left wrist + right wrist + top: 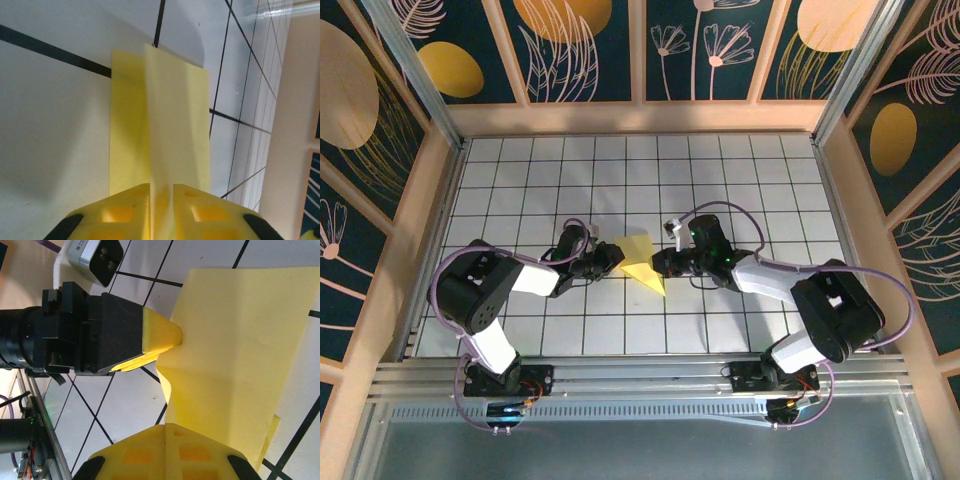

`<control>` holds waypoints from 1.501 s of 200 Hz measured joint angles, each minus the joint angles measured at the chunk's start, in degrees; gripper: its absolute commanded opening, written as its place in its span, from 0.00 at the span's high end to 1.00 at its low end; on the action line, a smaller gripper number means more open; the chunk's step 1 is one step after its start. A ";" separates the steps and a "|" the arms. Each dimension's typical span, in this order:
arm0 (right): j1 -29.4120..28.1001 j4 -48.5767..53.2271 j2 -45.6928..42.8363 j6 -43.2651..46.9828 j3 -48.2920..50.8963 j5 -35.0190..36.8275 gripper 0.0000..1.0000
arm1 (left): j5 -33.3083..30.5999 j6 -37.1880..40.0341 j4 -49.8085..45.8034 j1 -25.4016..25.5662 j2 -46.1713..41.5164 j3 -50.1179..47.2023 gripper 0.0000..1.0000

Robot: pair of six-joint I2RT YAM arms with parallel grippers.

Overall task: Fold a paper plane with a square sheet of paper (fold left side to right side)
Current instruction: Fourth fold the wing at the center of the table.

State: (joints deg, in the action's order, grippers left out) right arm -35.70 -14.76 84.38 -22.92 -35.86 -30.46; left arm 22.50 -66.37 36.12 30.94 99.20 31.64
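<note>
1. The square sheet of paper [641, 260] is at the middle of the table [520, 190], between the two arms. It is creased and partly raised off the white grid tiles, with a pointed corner toward the near side.
2. The left tool [617, 255] is clenched on the sheet's left side. In the left wrist view a raised ridge of yellow paper runs straight down between its yellow fingers [125, 212], with almost no gap left. From the right wrist view the same fingers come together to a tip on the paper.
3. The right tool [661, 263] is closed on the sheet's right side. In its own wrist view the paper drops in between the two yellow pads [200, 452] and bows upward above them.
4. Judged from this, the step in hand is the left-to-right fold. Both tools have their hold, but the sheet bows between them and does not yet lie doubled over flat.
5. The next move calls for the right tool to carry its edge over and down. The left tool should act as the anchor, so the edges meet squarely before anything is pressed down.
6. The paper looks thin. If the tools pull apart, the sheet is likely to tear or slip out, so some slack between them should be kept.
</note>
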 measured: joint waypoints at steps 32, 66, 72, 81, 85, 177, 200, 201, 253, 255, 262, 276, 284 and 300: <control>-0.02 4.26 -2.43 0.92 -0.39 3.96 0.65 | -0.02 0.07 0.24 0.00 -0.02 0.00 1.00; -0.42 15.30 -5.27 2.45 -5.01 13.68 0.63 | -0.24 0.11 0.07 0.00 -2.54 -0.13 1.00; -0.87 17.70 -5.79 2.71 -6.38 16.02 0.63 | -0.31 0.11 0.07 0.00 -3.26 -0.13 1.00; -1.92 20.52 -6.29 3.04 -8.20 18.86 0.64 | -0.44 0.11 0.02 0.00 -4.35 -0.13 1.00; -2.69 21.99 -6.45 3.08 -9.22 20.48 0.64 | -0.46 0.11 -0.07 0.00 -4.79 -0.13 1.00; -26.43 38.64 5.44 -7.43 -19.21 44.30 0.48 | -0.66 0.31 -3.17 0.00 -7.98 -0.13 1.00; -27.67 40.57 10.23 -8.94 -21.03 47.43 0.49 | -0.68 0.31 -3.37 0.00 -7.98 -0.13 1.00; -27.71 40.59 10.36 -9.01 -21.07 47.52 0.49 | -0.68 0.31 -3.37 0.00 -7.98 -0.13 1.00; -28.83 41.83 14.95 -10.71 -23.63 51.34 0.54 | -0.83 0.35 -3.37 0.00 -7.98 -0.13 1.00; -28.89 41.83 15.10 -10.71 -23.69 51.45 0.54 | -0.85 0.35 -3.37 0.00 -7.98 -0.13 1.00; -29.14 41.86 15.67 -10.73 -23.93 51.65 0.55 | -0.85 0.35 -3.37 0.00 -7.98 -0.13 1.00; -29.57 41.92 16.81 -10.73 -24.30 52.00 0.56 | -0.85 0.37 -3.37 0.00 -7.98 -0.13 1.00; -29.70 42.10 17.33 -10.73 -24.52 52.09 0.58 | -0.85 0.39 -3.37 0.00 -7.98 -0.13 1.00; -29.88 42.23 18.03 -10.82 -24.90 52.30 0.60 | -0.85 0.61 -3.39 0.00 -7.98 -0.13 1.00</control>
State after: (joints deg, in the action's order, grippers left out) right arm -65.58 27.46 102.41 -33.74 -60.75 21.85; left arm 21.65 -65.76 32.73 30.94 91.22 31.51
